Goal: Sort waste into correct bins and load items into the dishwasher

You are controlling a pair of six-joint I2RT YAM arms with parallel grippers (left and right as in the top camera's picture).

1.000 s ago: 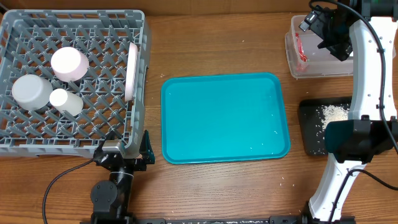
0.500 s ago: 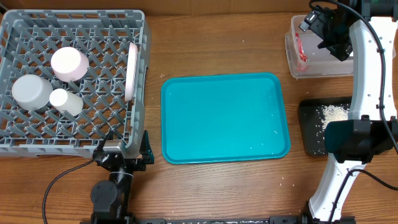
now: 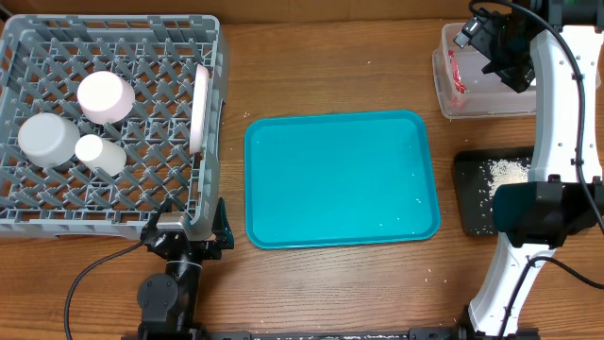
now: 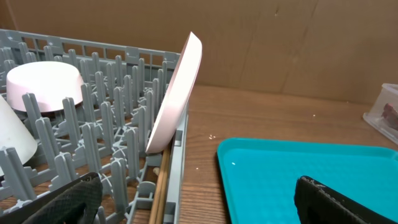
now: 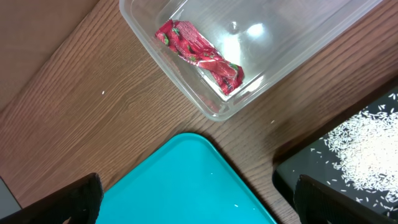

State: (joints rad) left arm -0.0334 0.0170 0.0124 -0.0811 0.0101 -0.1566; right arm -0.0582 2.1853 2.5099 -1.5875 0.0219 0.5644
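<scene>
- Your left hand (image 4: 199,202) sits low at the near right corner of the dish rack (image 3: 113,212), fingers spread wide, holding nothing.
- The teal tray (image 3: 340,179) mid-bench (image 3: 330,283) is bare apart from a few pale specks, so the job looks about finished.
- Rack load: a pink plate (image 4: 177,93) on edge in the right-hand row, leaning, plus a pink bowl (image 3: 105,95) and two white cups (image 3: 47,140) further left.
- Risk: lift the left hand carelessly and you could clip that plate and tip it out over the rack wall.
- The black tray (image 3: 472,189) by the right arm holds loose rice (image 3: 510,170).
- Farthest: your right hand (image 5: 199,199) hangs above the clear bin (image 5: 205,109), fingers spread and empty. The red wrapper (image 5: 199,56) lies inside the bin.
- Risk: pull back low and you could snag the bin rim or sweep rice onto the bench.
</scene>
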